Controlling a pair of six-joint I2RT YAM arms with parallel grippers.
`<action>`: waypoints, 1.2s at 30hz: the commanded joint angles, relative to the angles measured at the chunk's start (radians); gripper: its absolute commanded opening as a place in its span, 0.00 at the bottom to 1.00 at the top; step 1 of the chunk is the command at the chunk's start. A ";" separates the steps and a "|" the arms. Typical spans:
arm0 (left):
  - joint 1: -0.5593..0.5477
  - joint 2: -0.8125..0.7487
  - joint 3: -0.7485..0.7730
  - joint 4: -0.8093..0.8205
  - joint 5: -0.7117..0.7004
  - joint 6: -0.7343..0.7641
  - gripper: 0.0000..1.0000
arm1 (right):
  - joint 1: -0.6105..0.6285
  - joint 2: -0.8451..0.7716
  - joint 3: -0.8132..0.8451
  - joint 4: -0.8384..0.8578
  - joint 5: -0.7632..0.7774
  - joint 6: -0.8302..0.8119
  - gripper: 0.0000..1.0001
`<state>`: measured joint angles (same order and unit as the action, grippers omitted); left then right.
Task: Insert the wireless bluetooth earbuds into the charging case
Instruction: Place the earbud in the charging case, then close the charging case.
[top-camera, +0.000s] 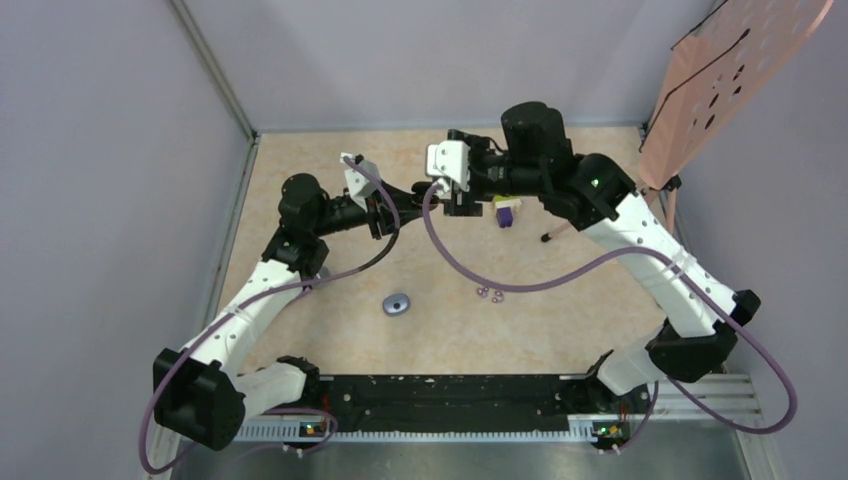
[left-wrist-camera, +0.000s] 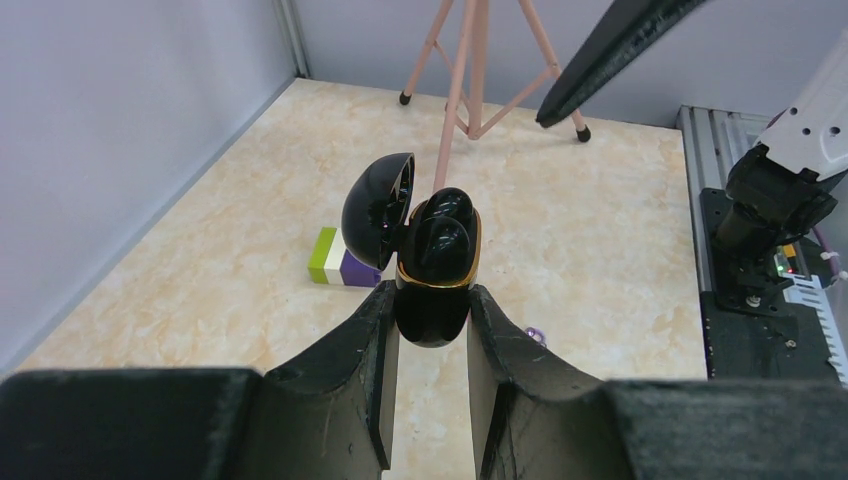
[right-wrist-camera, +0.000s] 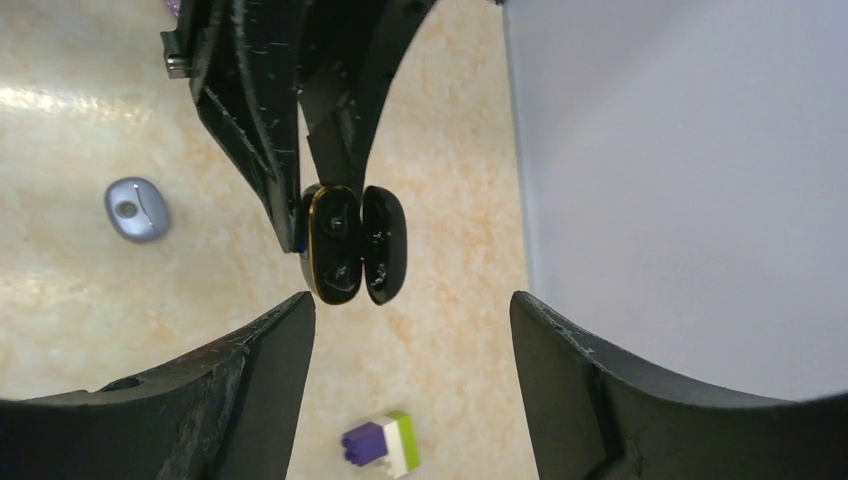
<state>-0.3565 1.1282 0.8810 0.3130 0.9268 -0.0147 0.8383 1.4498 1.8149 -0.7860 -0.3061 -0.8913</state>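
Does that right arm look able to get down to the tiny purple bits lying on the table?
Probably yes. The right hand is open and empty, while the left hand holds the charging case. The purple bits lie in the open on the table, nearer the arm's base, nothing over them.

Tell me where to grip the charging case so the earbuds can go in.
Grip the charging case by its lower body, across its two sides, coming from the bottom end, as the left hand does. Its lid stands swung open at the top, so this leaves the opening and lid free.
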 joint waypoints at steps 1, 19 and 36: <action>-0.003 -0.017 0.039 -0.001 0.034 0.072 0.00 | -0.058 0.082 0.140 -0.190 -0.155 0.162 0.71; -0.012 0.010 0.113 -0.140 -0.086 0.129 0.00 | -0.059 0.205 0.203 -0.281 -0.224 0.159 0.80; 0.036 0.157 0.044 -0.275 -0.352 -0.207 0.00 | -0.127 0.004 -0.196 -0.050 0.024 0.339 0.79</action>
<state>-0.3538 1.2003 0.9432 0.1192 0.6746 -0.0856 0.7639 1.5257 1.7172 -0.9199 -0.3294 -0.6743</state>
